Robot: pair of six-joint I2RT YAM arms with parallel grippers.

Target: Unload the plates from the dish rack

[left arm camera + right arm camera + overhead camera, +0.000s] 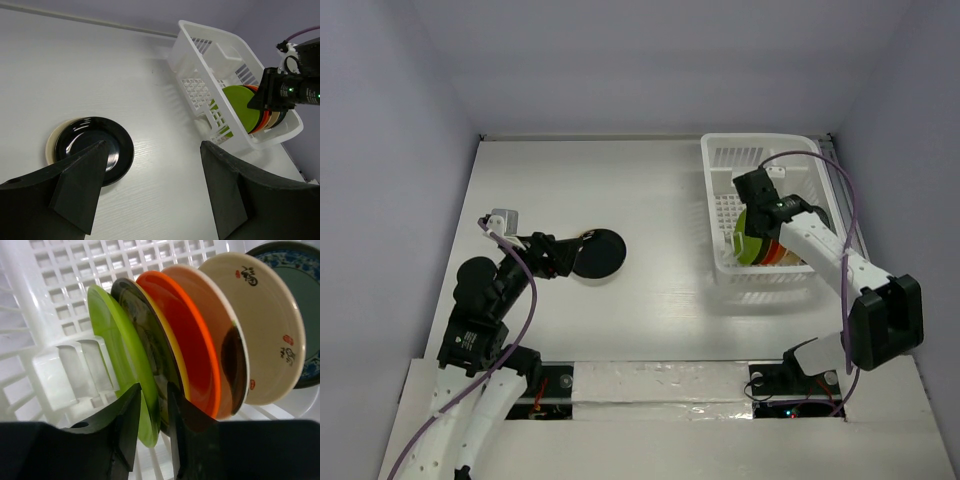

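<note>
The left gripper (154, 145) hovers over the left half of the desk (650, 190) with its fingers spread wide and nothing between them. Just past it, a black plate (92, 145) lies flat on a cream plate (50, 145). The top view shows mostly the black disc; the cream rim beneath appears clearly in the left wrist view alone. This stack of 2 sits well in from the desk's left edge, and a wide stretch of bare desk lies between it and the dish rack (760, 150). The rack stands in the far right corner, close to the right wall. The plates crowd its near end, and the far part of its grid floor shows bare. From above, the right arm hides much of the plates, but green, dark, orange and peach edges show. The right wrist view shows 6 plates on edge, closely packed: a green plate (112, 340), a dark plate (142, 335) with a yellow rim, an orange-red plate (185, 330), a peach-tinted plate (210, 305), a cream plate with red and black marks (265, 315), and a teal patterned plate (305, 295). The right gripper (153, 387) is down in the rack, its fingers partly apart astride the green plate's rim. Whether they press on it I cannot tell.
</note>
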